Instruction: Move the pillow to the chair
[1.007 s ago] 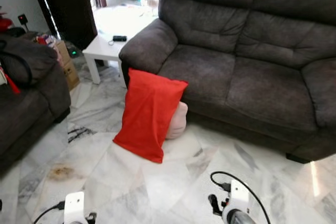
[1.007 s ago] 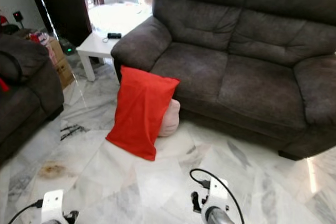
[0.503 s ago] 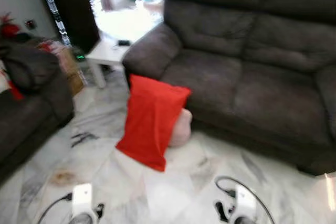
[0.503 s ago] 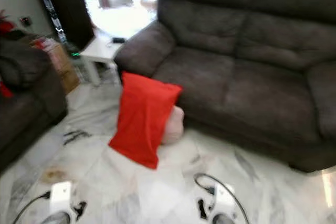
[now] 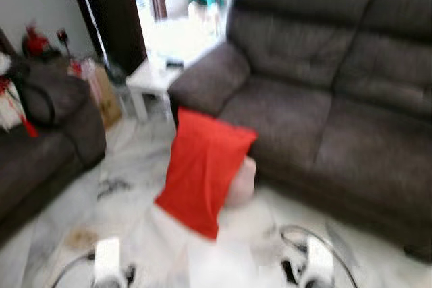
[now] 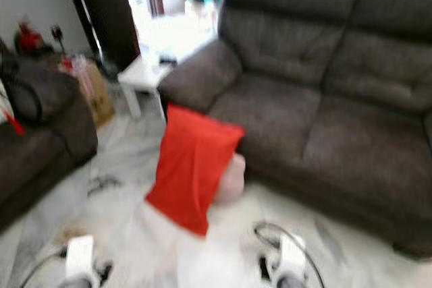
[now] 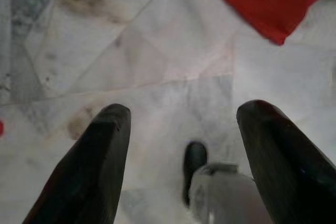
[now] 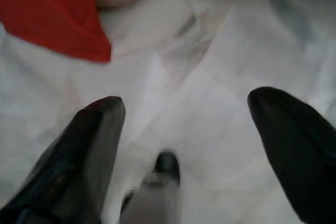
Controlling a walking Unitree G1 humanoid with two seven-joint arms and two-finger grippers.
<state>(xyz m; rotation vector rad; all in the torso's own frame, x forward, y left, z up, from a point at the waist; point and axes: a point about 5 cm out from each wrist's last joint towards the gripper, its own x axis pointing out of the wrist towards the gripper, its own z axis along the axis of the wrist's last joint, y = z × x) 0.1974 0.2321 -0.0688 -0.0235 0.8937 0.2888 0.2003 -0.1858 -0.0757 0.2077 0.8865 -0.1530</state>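
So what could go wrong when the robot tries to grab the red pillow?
The red pillow leans on the sofa over something pale, so that could tumble out when it is lifted. Both grippers, left and right, are open over bare floor, and each has a cable of its own, which might snag.

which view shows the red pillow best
The left eye view: the whole red pillow shows there, leaning against the sofa front on the floor, though blurred. The right eye view shows much the same. Each wrist view catches just a red corner beyond its open fingers.
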